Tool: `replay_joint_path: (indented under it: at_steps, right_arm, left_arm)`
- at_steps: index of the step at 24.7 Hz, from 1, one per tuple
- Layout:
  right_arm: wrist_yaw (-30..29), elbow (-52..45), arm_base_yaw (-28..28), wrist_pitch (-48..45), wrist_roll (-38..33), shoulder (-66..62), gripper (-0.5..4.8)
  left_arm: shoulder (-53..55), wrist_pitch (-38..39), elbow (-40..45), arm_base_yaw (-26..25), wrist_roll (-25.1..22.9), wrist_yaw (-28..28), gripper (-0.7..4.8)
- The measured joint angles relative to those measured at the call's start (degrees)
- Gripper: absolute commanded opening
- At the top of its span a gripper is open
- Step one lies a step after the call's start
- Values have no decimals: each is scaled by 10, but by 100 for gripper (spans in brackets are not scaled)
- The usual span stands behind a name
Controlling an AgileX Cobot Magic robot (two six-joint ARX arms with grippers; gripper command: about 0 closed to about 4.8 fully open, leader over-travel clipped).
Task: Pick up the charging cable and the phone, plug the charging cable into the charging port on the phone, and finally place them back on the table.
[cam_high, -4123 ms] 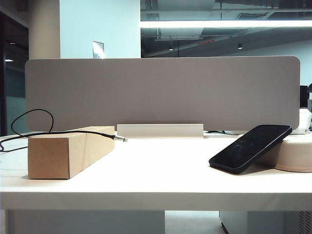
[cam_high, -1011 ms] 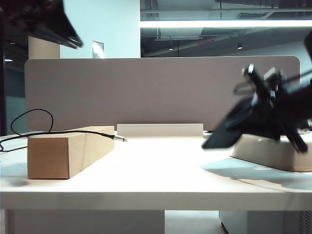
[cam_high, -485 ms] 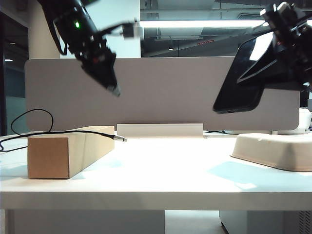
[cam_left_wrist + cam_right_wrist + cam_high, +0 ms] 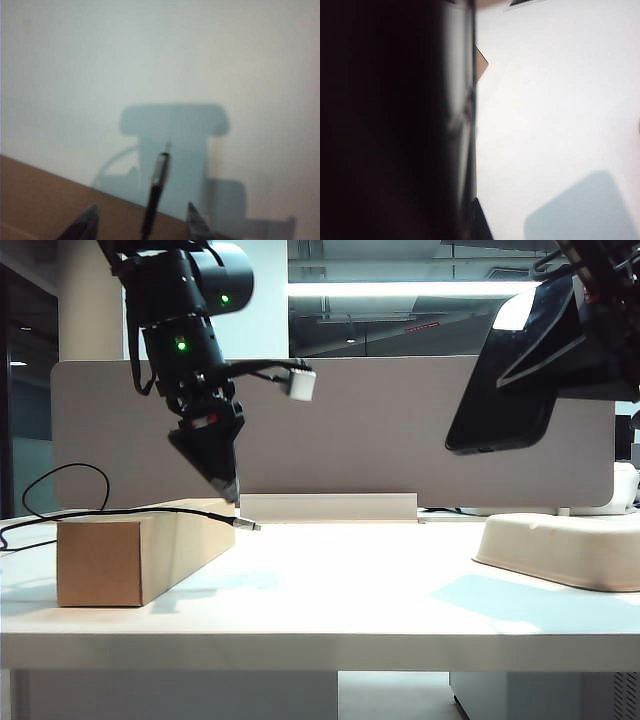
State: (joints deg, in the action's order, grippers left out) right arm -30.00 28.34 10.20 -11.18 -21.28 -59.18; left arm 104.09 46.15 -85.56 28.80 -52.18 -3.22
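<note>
The charging cable (image 4: pixel 120 510) runs over the top of a tan cardboard box (image 4: pixel 130 555), and its silvery plug (image 4: pixel 247 525) pokes past the box's far corner. My left gripper (image 4: pixel 228 490) points down just above that plug. In the left wrist view the left gripper (image 4: pixel 144 221) is open, and the black cable (image 4: pixel 155 192) lies between the two fingertips, apart from both. High at the right my right gripper (image 4: pixel 600 315) is shut on the phone (image 4: pixel 510 390), which hangs tilted in the air. The phone's dark body (image 4: pixel 395 125) fills much of the right wrist view. The charging port can just be made out in the phone's lower edge.
A cream moulded tray (image 4: pixel 560 550) lies on the white table (image 4: pixel 330 610) at the right, below the phone. A grey divider panel (image 4: pixel 380 430) closes off the back, with a low pale strip (image 4: pixel 328 507) at its foot.
My left arm has swung down from the upper left to just above the plug, and its jaws have spread. My right arm has lifted the phone off the tray and up high.
</note>
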Motion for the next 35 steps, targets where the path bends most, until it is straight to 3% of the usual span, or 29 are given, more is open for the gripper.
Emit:
replay_joint_path:
  at_steps: [10, 12, 22, 35]
  right_arm:
    - [7, 0, 0, 13, 3, 0, -9]
    - [7, 0, 0, 13, 3, 0, -9]
    - [9, 0, 0, 13, 3, 0, -9]
    - [9, 0, 0, 13, 4, 0, -9]
  left_arm:
    - [17, -1, 0, 2, -18, 11, 205]
    - [21, -2, 0, 5, -18, 12, 171]
    - [39, -7, 0, 10, -18, 12, 168]
    - [51, -16, 0, 10, -10, 24, 110]
